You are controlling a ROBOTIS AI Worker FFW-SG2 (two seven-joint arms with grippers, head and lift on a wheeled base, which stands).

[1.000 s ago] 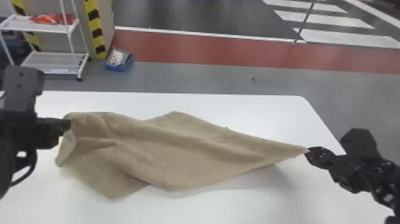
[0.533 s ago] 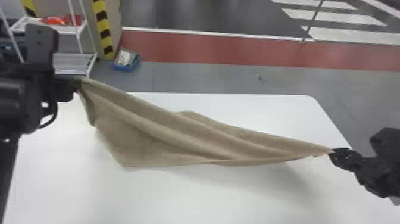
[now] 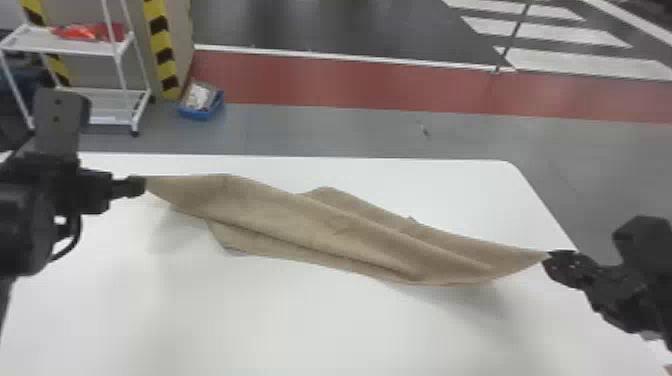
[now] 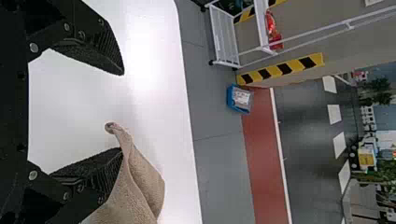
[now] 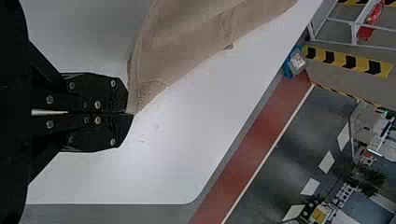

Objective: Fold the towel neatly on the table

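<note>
Left gripper (image 4: 122, 111): 2 fingers wide apart, over the table's far left part, with cloth against or just beside 1 finger; contact uncertain. Right gripper (image 5: 130, 114): pinched closed on a corner, by the table's right edge. Between them, the tan towel (image 3: 300, 220) spans the table (image 3: 300, 325), long axis slanting from the far left part toward the right edge, nearer the robot at that end. Towel loosely doubled and creased, its right end held up over the table, shadow beneath. From the left gripper the cloth runs toward the table's right edge; from the right gripper, toward the far left part. Nearer arm: the right, already in contact. Judgement: early stage, no neat fold. Next move probably turns on the left end: regrip it, or set it down along that axis. Risk: the loose end slips from the open fingers and bunches. Beyond the table's far edge: white shelf rack (image 3: 90, 46), blue bin (image 3: 200, 111).
</note>
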